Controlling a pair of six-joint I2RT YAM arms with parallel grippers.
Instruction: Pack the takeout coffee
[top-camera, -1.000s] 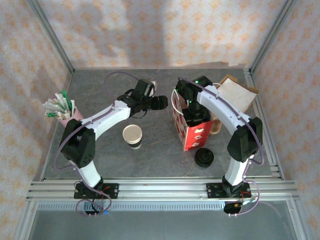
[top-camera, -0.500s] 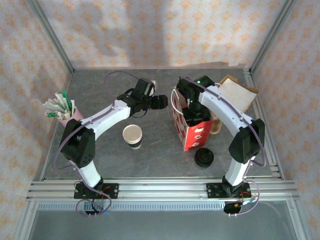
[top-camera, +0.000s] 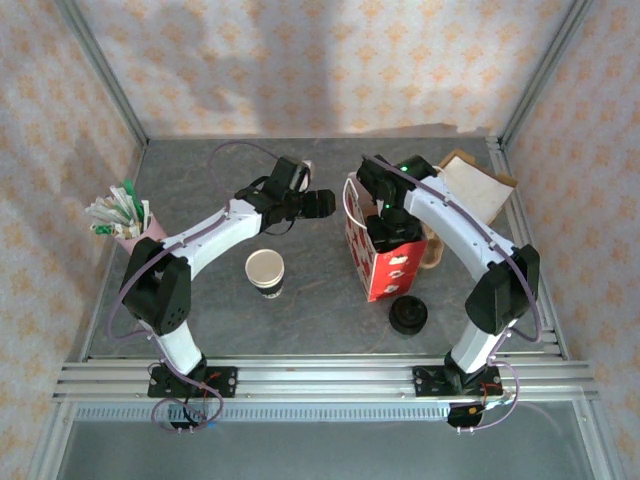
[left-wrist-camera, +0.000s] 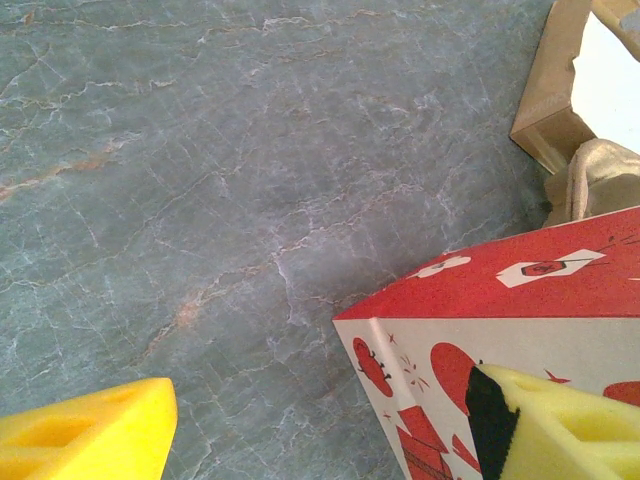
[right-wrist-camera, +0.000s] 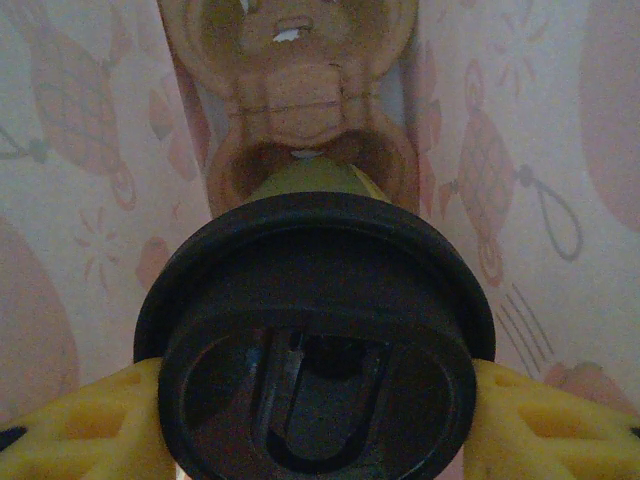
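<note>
The takeout coffee (right-wrist-camera: 315, 340) shows its round black lid from above, with a strip of olive wall behind it. My right gripper (right-wrist-camera: 315, 420) is shut on it, one yellow finger (right-wrist-camera: 80, 425) at each side of the lid. It hangs inside the red patterned bag (top-camera: 388, 270), over a brown cardboard carrier (right-wrist-camera: 300, 90) at the bag's bottom. From above, the right gripper (top-camera: 385, 212) reaches down into the bag's mouth. My left gripper (top-camera: 320, 203) stands open just left of the bag's rim. Its right finger (left-wrist-camera: 560, 430) is in front of the bag's wall (left-wrist-camera: 500, 300); nothing lies between its fingers.
An open cup without a lid (top-camera: 265, 270) stands left of the bag. A stack of black lids (top-camera: 408, 314) lies in front of the bag. A pink cup of sachets and stirrers (top-camera: 125, 218) is at far left. A brown cardboard box (top-camera: 472, 185) lies at back right.
The right arm's elbow has swung a little to the right while its gripper stays in the bag with the cup. The left arm has not moved.
</note>
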